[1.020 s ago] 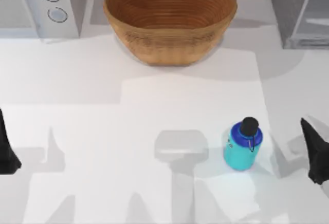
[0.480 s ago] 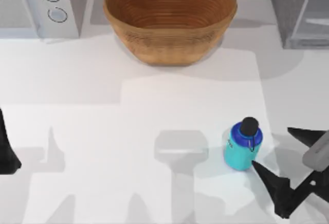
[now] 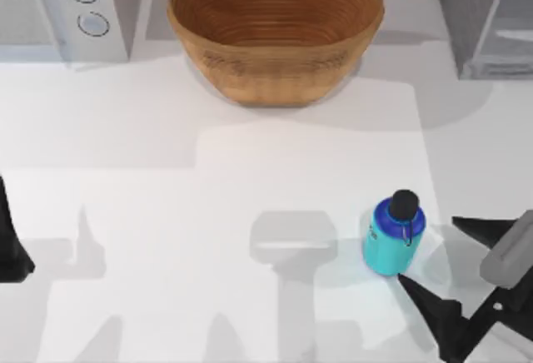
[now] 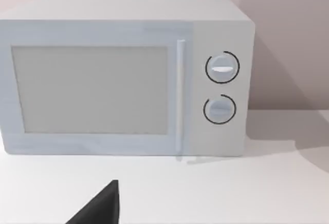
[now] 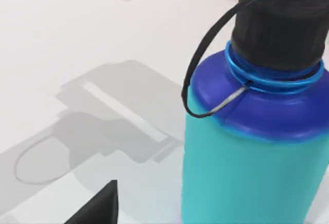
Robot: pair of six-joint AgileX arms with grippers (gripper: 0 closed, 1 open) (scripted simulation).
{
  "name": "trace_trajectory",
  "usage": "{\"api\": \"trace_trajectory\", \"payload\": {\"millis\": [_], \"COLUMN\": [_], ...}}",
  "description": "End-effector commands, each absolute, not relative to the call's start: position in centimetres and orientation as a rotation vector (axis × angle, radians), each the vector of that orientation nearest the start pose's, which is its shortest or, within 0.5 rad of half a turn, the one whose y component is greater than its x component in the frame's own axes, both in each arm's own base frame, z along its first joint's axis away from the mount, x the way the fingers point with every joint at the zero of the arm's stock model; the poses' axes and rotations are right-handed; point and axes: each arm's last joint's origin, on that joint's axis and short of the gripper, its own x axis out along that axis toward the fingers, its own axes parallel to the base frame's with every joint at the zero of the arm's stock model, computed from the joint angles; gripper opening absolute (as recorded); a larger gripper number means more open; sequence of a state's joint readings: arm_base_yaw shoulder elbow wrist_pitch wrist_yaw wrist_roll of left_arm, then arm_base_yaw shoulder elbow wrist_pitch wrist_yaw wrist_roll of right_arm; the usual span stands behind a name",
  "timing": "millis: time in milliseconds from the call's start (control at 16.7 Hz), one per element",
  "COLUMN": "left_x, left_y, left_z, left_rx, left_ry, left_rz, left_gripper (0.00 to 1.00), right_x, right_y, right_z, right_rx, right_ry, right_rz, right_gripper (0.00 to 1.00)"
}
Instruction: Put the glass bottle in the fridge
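The glass bottle (image 3: pixel 393 236) stands upright on the white table, right of centre, with a turquoise body, blue shoulder and black cap. Up close, the right wrist view has the bottle (image 5: pixel 252 147) with its thin loop. My right gripper (image 3: pixel 427 250) is open just to the right and front of the bottle, one fingertip near its base and the other off to its right, neither touching it. The fridge (image 3: pixel 481 20) is the dark grey cabinet at the back right. My left gripper (image 3: pixel 10 251) stays parked at the left edge, open.
A large woven bowl (image 3: pixel 275 30) stands at the back centre. At the back left is a white microwave (image 3: pixel 71 5) with two dials, and the left wrist view faces the microwave (image 4: pixel 123 80) head on.
My right gripper came in from the right edge, turned and spread its fingers, then crept a little closer to the bottle. The bottle and the left arm have not moved.
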State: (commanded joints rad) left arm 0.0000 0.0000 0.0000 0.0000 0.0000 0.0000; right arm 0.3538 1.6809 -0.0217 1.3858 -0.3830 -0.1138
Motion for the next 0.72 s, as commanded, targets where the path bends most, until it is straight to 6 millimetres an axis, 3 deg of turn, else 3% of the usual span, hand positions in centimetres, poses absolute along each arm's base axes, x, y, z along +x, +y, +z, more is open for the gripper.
{"api": "trace_trajectory", "payload": {"millis": [540,720], "left_x": [10.6,10.6], "left_y": [-0.1,-0.1], "left_z": [16.0,16.0], "left_rx": [0.000,0.000], "left_ry": [0.000,0.000], "left_rz": [0.000,0.000], "left_gripper": [1.00,1.00], "right_x": [19.5,19.8], "right_y": [10.8,11.1], "right_z": [6.4,6.2], "right_rx": [-0.118,-0.117], "right_ry": [0.286,0.283], "right_rz": [0.769,0.769], "right_gripper": [1.00,1.00]}}
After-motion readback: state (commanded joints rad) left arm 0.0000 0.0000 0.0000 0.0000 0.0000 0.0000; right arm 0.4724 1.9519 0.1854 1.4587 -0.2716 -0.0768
